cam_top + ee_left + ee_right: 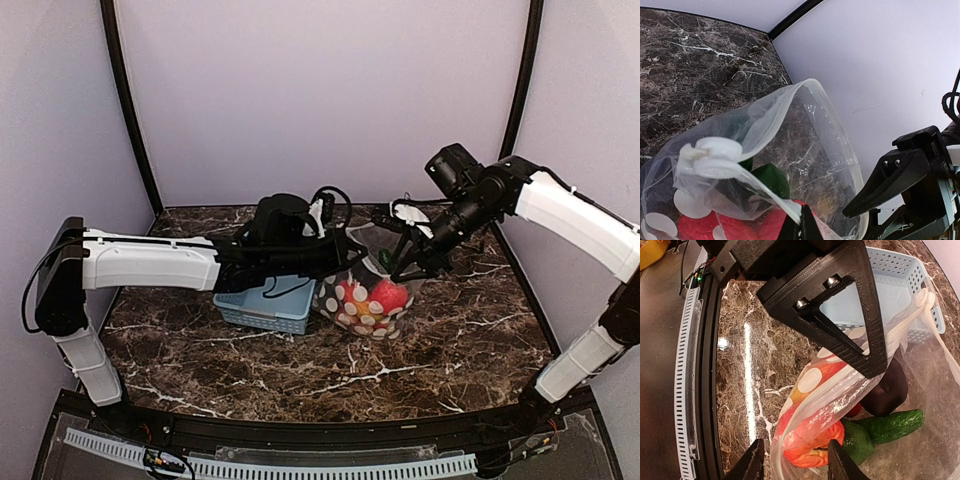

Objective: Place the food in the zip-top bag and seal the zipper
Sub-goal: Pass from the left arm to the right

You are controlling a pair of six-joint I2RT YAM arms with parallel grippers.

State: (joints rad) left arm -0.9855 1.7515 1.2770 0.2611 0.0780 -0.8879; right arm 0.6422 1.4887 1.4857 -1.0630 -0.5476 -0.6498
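Top external. Finds the zip-top bag (362, 300) at mid-table on the dark marble table (300, 370), just right of the light-blue basket (262, 308). Notes red food (388, 295) showing through the dotted plastic. Records the left gripper (345, 258) extended from the left above the basket to the bag's raised far-left edge. Records the right gripper (405, 262) at the bag's far-right edge.

Left wrist. Shows the left gripper (800, 227) clenched, its fingertips pinching the bag's mouth rim. Places the zipper (767, 117) along that rim, with its white slider (710, 159) left of the pinch. Finds the mouth gaping, unsealed, with green and red pieces low inside.

Right wrist. Shows the right gripper (796, 445) partly open and closing, with the bag's near rim lying between them. Lists, inside the bag: a green cucumber (895, 424), a green pepper (857, 440), a dark eggplant (887, 390) and an orange-red piece (810, 452). Places the slider beside the basket's near corner. Notes the left gripper's black finger on the zipper strip above the food.
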